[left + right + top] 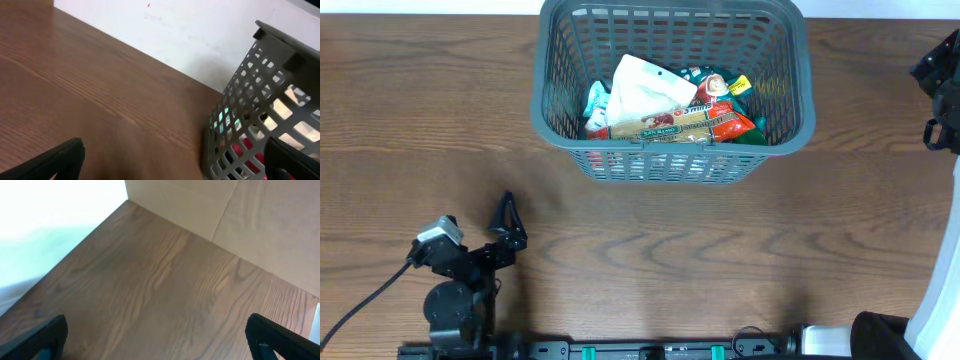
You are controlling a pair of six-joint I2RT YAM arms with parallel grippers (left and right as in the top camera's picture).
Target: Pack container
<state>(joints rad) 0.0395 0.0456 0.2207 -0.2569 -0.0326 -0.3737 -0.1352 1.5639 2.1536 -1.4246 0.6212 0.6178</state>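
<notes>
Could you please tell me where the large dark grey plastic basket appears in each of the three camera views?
Overhead: the large dark grey plastic basket stands at the top centre, with food packets inside.
Left wrist: one corner and slotted wall of it fill the lower right.
Right wrist: it is not in this picture; only the brown wood-grain table and pale walls show.
Shared landmark: the table, seen in all three views.

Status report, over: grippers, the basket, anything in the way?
Left gripper open, empty, container ahead. Right gripper open, empty, over bare table. Container holds packets. No obstruction seen.
</notes>
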